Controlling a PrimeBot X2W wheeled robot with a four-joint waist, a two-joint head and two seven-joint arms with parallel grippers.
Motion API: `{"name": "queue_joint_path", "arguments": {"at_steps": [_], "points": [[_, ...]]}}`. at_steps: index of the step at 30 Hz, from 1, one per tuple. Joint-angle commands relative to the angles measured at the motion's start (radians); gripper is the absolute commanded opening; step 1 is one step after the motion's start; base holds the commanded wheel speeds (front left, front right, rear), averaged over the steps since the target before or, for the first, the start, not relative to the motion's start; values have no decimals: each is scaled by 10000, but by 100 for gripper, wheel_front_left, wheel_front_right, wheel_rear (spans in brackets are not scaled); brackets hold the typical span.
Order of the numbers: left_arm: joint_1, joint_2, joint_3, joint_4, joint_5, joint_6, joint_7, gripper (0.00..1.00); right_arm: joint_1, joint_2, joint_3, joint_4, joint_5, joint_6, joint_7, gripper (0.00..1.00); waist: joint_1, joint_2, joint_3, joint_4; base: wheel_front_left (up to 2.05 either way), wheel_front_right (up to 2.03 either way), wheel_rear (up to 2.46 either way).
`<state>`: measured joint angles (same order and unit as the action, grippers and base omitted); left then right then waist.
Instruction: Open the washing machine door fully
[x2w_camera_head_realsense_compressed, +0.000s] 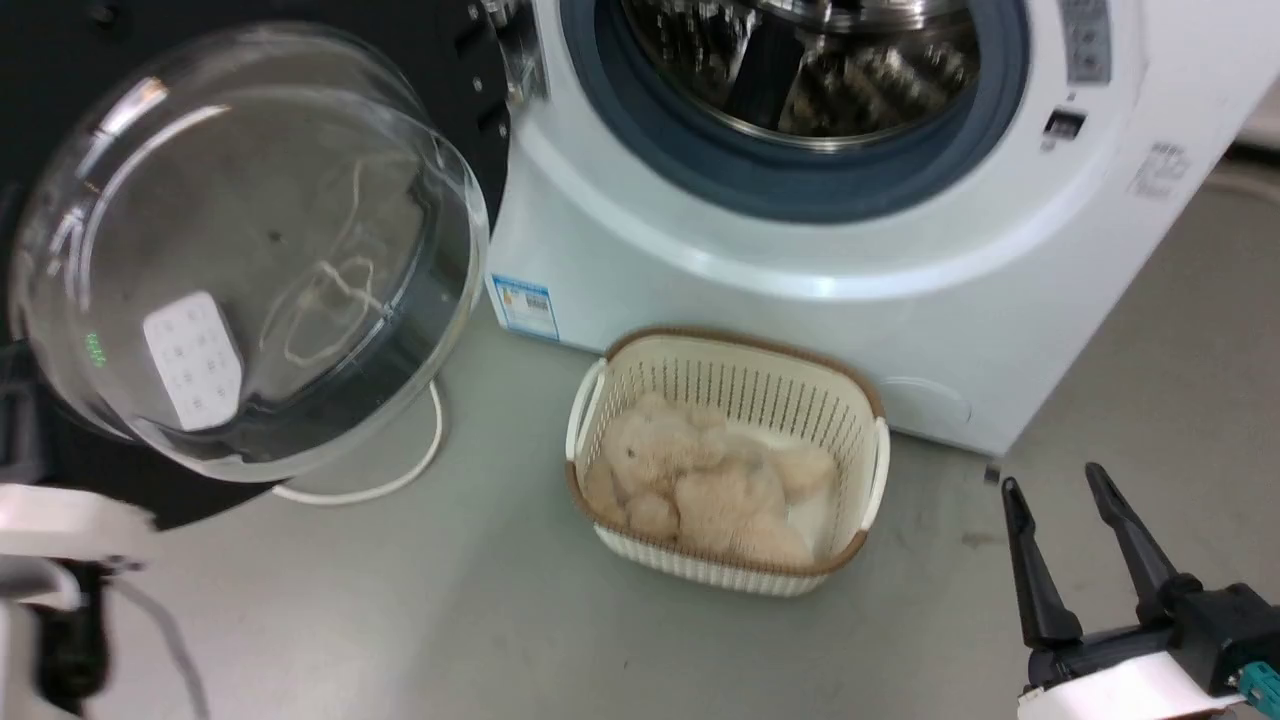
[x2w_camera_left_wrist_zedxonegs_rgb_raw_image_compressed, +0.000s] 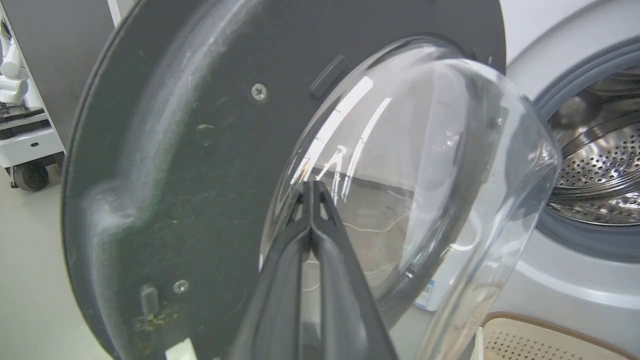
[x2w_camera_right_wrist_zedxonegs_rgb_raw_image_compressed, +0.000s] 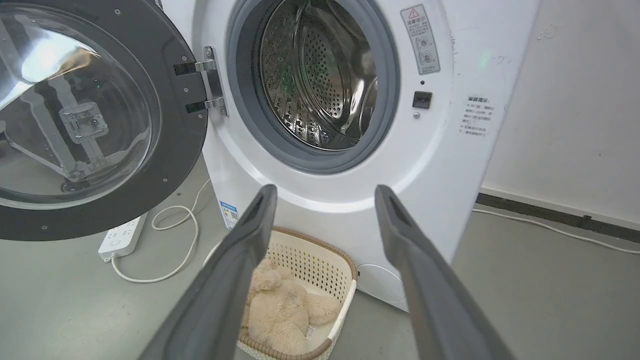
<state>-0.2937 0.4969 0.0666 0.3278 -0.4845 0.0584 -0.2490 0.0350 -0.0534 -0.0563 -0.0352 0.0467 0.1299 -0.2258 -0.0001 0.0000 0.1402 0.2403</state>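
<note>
The washing machine door (x2w_camera_head_realsense_compressed: 250, 260) is hanging wide open to the left of the machine, swung out on the metal hinge (x2w_camera_right_wrist_zedxonegs_rgb_raw_image_compressed: 212, 80) with its inner face and bulging glass bowl turned into the room. To its right the steel drum opening (x2w_camera_head_realsense_compressed: 800, 70) is lying bare. The left gripper (x2w_camera_left_wrist_zedxonegs_rgb_raw_image_compressed: 312, 190) is pointing at the door with its two fingers pressed together on nothing, tips against or just short of the glass; I cannot tell whether they are touching. The right gripper (x2w_camera_head_realsense_compressed: 1052, 478) is hovering low at the near right, well apart from the door, its fingers spread wide and empty. A basket (x2w_camera_head_realsense_compressed: 740, 345) holding a plush toy (x2w_camera_head_realsense_compressed: 700, 480) is sitting on the floor just in front of the machine. To my eye the door is going to feel stiff and fairly heavy, swinging only about its hinge. The glass is looking smooth and rounded, so closed tips are likely to be sliding off it. The flat black rim near the free edge, far from the hinge, is looking like the surer place to push.
</note>
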Motion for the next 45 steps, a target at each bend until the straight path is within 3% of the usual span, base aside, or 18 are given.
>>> {"name": "queue_joint_path", "arguments": {"at_steps": [1, 10, 14, 20, 21, 22, 23, 28, 45], "points": [[221, -150, -70, -248, 49, -24, -89, 0, 95, 25, -35, 40, 72, 8, -77, 100, 1, 0, -424, -64, 0, 0, 0], [2307, -1538, -1006, -3416, 639, 270, -121, 0, 400, 30, -73, 88, 156, 8, -236, 100, 1, 0, -1380, -969, 0, 0, 0], [3004, -2171, -1526, -3887, 928, 514, -124, 0, 606, 30, -102, 113, 242, 8, -271, 100, 1, 0, -1550, -1454, 0, 0, 0], [3581, -2978, -2094, -3849, 1386, 527, -126, 0, 846, 31, -134, 129, 421, 8, -318, 100, 1, 0, -1669, -2056, 0, 0, 0], [3649, -3071, -2225, -3780, 1532, 507, -126, 25, 892, 31, -161, 128, 444, 8, -323, 100, 1, 0, -1684, -2123, 0, 0, 0], [3716, -3132, -2370, -3688, 1719, 497, -126, 80, 935, 31, -165, 132, 458, 8, -328, 100, 1, 0, -1704, -2202, 0, 0, 0], [3759, -3221, -2483, -3615, 1887, 525, -126, 100, 975, 31, -167, 141, 468, 8, -333, 100, 1, 0, -1721, -2265, 0, 0, 0], [3930, -3483, -2768, -3128, 2454, 617, -127, 100, 1095, 31, -134, 262, 524, 8, -347, 100, 1, 0, -1777, -2458, 0, 0, 0], [3846, -3787, -2521, -2773, 2777, 359, -127, 100, 1079, 31, -12, 318, 663, 8, -358, 100, 1, 0, -1809, -2436, 0, 0, 0]]}}
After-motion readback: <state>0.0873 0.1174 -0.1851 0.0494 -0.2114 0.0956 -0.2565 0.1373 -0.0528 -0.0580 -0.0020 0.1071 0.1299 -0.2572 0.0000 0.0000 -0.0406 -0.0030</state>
